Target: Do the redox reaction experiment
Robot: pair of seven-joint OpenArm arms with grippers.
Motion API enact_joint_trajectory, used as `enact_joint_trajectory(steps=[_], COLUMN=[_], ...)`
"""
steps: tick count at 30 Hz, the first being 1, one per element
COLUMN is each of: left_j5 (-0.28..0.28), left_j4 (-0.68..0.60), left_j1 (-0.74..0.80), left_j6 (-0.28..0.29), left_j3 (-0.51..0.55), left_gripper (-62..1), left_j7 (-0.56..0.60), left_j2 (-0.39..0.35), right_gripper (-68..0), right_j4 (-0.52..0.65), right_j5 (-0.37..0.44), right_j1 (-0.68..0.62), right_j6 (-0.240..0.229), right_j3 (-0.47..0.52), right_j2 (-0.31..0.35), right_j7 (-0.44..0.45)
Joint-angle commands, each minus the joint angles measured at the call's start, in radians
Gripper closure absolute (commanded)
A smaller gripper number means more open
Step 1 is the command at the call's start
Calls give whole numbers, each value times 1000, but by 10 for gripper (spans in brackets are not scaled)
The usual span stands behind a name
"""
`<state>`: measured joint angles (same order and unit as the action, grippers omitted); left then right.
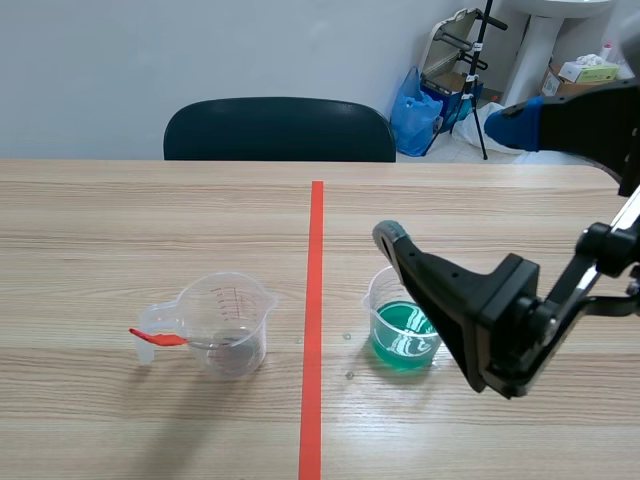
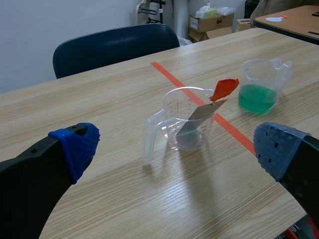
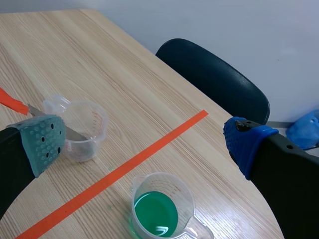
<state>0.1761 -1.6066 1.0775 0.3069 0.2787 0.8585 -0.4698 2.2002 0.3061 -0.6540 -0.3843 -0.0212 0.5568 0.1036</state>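
Left wrist view shows the left gripper (image 2: 177,149) released, its two blue-padded fingers (image 2: 75,147) spread wide with nothing between them. Ahead of it on the wooden table (image 2: 99,194) stands a clear measuring beaker (image 2: 187,119), upright.

In the scene view this clear measuring beaker (image 1: 230,325) sits left of the orange-red tape line (image 1: 314,300), close beside it. A thin metal strip with a red handle (image 1: 158,337) leans inside it. The red end pokes out over the rim on the side away from the tape. Whether the greyish patch at the bottom of the beaker is liquid I cannot tell.

Right of the tape, and near it, stands a second beaker (image 1: 392,300), holding green liquid (image 1: 400,340) in its lower part. The right arm partly covers it from the right.

The right gripper (image 1: 450,180) hangs above and to the right of that beaker, unclenched and holding nothing, one grey-green pad low and one blue pad high. From the right wrist view the green beaker (image 3: 157,209) lies under the gap between the spread fingers (image 3: 42,142). A dark chair (image 1: 280,130) stands at the far side of the table.
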Motion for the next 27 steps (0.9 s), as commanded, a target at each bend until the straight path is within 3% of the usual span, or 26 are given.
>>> enact_joint_trajectory(steps=[1,4,12,27], left_j5=[10,7,-92,-92], left_j4=[-18,-18,-18,-18], left_j1=[-36,-77,-111,-111], left_j6=[-4,-4,0,-6], left_j3=[13,14,66,66], left_gripper=[-623,-623,-623,-623], left_j7=[-24,-81,-85,-81], left_j2=[13,34,145,156], right_gripper=[-679,-679,-679,-679], right_j4=[5,5,5,5], right_j5=[19,19,19,18], right_j1=[17,17,17,17], right_j6=[4,3,3,3], right_j3=[1,1,0,0], right_j2=[2,2,2,2], right_j7=[15,13,7,7])
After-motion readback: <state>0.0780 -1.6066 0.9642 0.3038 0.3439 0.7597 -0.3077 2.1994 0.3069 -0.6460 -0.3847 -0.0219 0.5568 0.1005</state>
